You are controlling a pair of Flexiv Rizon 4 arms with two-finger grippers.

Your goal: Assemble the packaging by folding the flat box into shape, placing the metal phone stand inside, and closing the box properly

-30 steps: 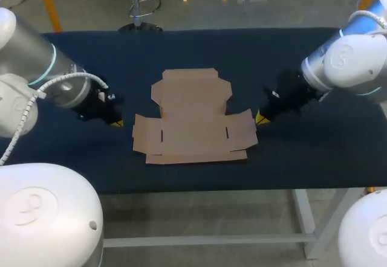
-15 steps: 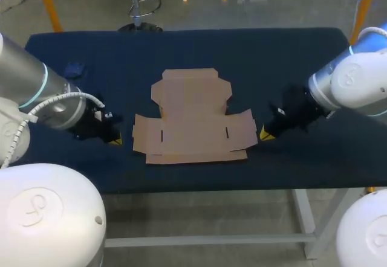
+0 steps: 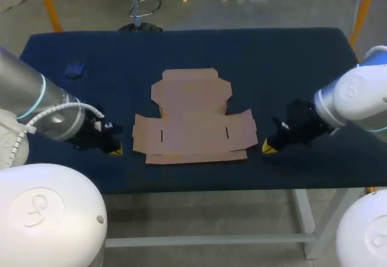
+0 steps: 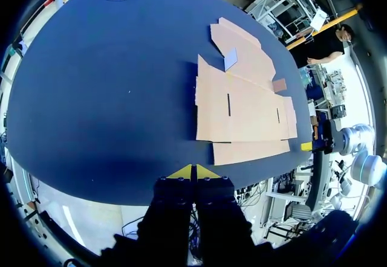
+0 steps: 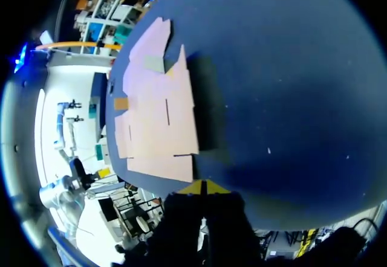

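Flat box (image 3: 192, 117) inside table (image 3: 290, 55) edges, open gap to each side's empty, tight-closed jaws.

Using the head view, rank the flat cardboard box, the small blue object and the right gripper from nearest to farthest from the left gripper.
From the left gripper:
1. Flat brown cardboard box: its side flap lies just beside the gripper, toward the table's middle.
2. Small blue object: near the table's far left corner.
3. Right gripper: beyond the box, on the right side.
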